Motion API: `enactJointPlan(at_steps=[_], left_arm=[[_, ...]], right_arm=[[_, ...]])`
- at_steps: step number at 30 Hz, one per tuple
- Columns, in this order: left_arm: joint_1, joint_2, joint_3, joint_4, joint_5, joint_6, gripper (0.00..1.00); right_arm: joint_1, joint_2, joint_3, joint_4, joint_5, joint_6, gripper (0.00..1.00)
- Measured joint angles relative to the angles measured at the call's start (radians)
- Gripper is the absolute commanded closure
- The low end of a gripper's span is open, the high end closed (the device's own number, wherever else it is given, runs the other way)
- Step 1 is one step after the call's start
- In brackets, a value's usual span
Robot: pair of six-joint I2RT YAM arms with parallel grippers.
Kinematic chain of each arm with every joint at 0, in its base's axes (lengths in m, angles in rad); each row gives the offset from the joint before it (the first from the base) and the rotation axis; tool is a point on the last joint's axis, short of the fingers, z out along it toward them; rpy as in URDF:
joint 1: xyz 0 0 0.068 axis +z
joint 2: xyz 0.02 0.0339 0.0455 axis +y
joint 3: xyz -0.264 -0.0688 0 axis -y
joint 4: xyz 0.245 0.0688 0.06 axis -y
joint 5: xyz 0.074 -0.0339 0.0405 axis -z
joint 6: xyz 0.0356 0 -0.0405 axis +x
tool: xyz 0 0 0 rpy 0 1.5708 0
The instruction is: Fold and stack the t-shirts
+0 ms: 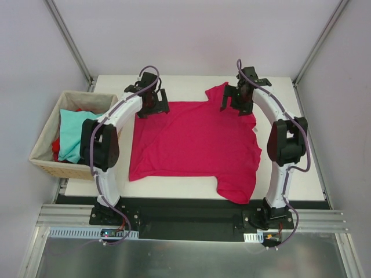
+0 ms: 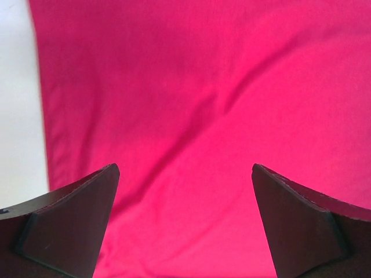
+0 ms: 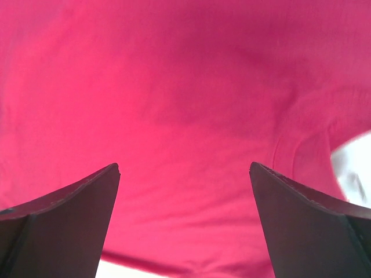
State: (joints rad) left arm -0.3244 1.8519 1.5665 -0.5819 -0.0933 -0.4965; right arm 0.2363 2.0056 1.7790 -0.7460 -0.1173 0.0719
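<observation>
A crimson-magenta t-shirt (image 1: 194, 142) lies spread flat on the white table (image 1: 301, 174), one sleeve pointing to the far side and one hanging toward the near edge. Over its far left corner hovers my left gripper (image 1: 152, 104), open and empty; in the left wrist view the jaws stand wide over the cloth (image 2: 191, 116). My right gripper (image 1: 236, 99) is open above the far right part by the sleeve, with only shirt fabric (image 3: 174, 104) below it. A light teal t-shirt (image 1: 74, 134) and a red one (image 1: 56, 146) lie in the basket.
The woven wicker basket (image 1: 47, 165) stands off the table's left side. Grey walls and metal frame posts (image 1: 69, 40) close in the back and sides. The arm bases sit on a black rail (image 1: 185, 220) at the near edge.
</observation>
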Motion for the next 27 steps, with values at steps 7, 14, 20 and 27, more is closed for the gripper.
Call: enactJointPlan(at_steps=[7, 14, 20, 27], left_arm=[[0.085, 0.254, 0.187, -0.002, 0.059, 0.015, 0.01], [0.123, 0.386, 0.319, -0.002, 0.095, 0.000, 0.01], [0.123, 0.464, 0.393, 0.001, 0.137, -0.037, 0.01], [0.124, 0.501, 0.432, 0.001, 0.157, -0.080, 0.01]], right_arm=[[-0.042, 0.156, 0.117, 0.064, -0.061, 0.007, 0.00], [-0.074, 0.232, 0.137, 0.141, -0.134, 0.058, 0.00], [-0.094, 0.293, 0.148, 0.185, -0.167, 0.100, 0.00], [-0.144, 0.321, 0.153, 0.193, -0.207, 0.125, 0.00]])
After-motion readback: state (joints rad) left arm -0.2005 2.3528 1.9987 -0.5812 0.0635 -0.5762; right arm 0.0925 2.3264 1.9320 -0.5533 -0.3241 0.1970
